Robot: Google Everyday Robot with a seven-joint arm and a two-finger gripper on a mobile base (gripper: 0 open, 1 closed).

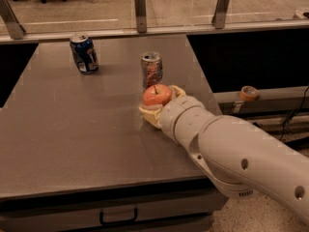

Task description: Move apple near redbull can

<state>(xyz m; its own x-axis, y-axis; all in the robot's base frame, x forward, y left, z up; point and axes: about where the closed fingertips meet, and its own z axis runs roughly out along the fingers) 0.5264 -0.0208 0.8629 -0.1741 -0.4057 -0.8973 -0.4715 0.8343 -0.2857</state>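
Note:
The apple [156,95] is round and red-orange with a short dark stem. It sits in my gripper [159,106], whose cream fingers close around its sides and underside just above the table. The redbull can [151,70], slim and silver-grey with red markings, stands upright right behind the apple, a small gap between them. My white arm reaches in from the lower right.
A larger dark blue can [84,53] stands at the far left of the grey table [67,129]. A metal railing with posts [140,4] runs behind the table. A roll of tape [248,93] lies on a ledge to the right, past the table edge.

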